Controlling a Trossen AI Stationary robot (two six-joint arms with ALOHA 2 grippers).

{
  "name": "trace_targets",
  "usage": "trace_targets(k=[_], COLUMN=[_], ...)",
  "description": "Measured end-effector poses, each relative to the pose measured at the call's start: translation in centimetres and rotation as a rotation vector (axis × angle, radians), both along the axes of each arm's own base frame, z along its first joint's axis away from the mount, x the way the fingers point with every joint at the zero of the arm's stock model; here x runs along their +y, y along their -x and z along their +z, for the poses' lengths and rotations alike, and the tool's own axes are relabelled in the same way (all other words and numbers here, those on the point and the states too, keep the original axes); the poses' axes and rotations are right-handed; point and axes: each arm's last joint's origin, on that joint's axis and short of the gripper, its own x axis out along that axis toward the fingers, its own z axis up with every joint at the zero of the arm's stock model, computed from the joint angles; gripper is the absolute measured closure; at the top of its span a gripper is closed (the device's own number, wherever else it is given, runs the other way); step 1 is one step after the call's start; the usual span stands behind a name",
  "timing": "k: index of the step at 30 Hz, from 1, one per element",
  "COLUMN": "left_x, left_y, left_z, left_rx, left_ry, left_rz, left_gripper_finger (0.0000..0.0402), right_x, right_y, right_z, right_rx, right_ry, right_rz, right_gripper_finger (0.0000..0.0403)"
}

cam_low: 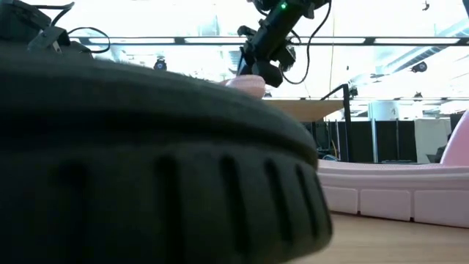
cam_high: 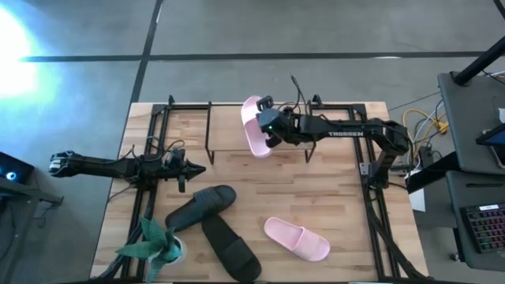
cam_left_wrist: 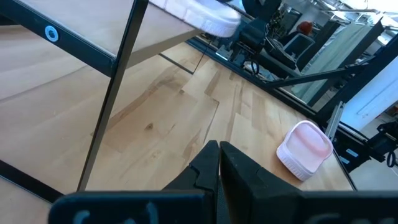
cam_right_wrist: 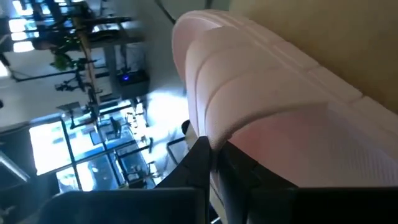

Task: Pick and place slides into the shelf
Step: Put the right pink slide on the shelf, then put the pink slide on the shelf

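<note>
Holding a pink slide [cam_high: 254,126] by its strap, right gripper [cam_high: 271,130] clamped, over the shelf [cam_high: 229,130] at twelve o'clock; likely light, flexible foam.

Grey tiled floor [cam_high: 316,31]; bright ceiling lights [cam_low: 183,15], perhaps an office.

Overhead cam looks straight down on the whole table [cam_high: 331,197]. Low cam sits at tabletop height, lens nearly against a dark slide [cam_low: 146,169] that fills most of the frame; room beyond. Left wrist cam looks past the left gripper [cam_left_wrist: 217,163] toward the shelf [cam_left_wrist: 93,37] at 11 o'clock. Right wrist cam is right up against the held pink slide [cam_right_wrist: 261,99]. That slide shows overhead too [cam_high: 254,126], at 12 o'clock.
</note>
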Motion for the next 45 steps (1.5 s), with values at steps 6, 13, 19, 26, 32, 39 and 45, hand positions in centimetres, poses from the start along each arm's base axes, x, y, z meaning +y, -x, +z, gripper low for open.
trace_targets(k=[6,13,19,26,32,39,45], left_x=[0.0,0.0,0.0,0.0,0.0,0.0,0.0], left_y=[0.0,0.0,0.0,0.0,0.0,0.0,0.0], left_z=[0.0,0.0,0.0,0.0,0.0,0.0,0.0], left_rx=[-0.001,0.000,0.000,0.000,0.000,0.000,0.000], left_ry=[0.000,0.000,0.000,0.000,0.000,0.000,0.000], left_rz=[0.000,0.000,0.000,0.000,0.000,0.000,0.000], left_gripper_finger=[0.0402,0.0402,0.0402,0.0402,0.0402,0.0402,0.0402], right_x=[-0.5,-0.2,-0.1,-0.2,-0.4,-0.2,0.4], right_y=[0.1,0.4,0.3,-0.1,-0.4,-0.5,-0.2], right_z=[1.1,0.3,-0.4,0.2,0.6,0.1,0.9], right_rx=[0.100,0.087,0.115,0.225,0.191,0.153,0.185], right_ry=[0.120,0.013,0.014,0.214,0.257,0.155,0.186], right_rz=[0.060,0.077,0.089,0.211,0.206,0.255,0.471], right_gripper_finger=[0.0390,0.0390,0.0390,0.0389,0.0348,0.0266,0.0238])
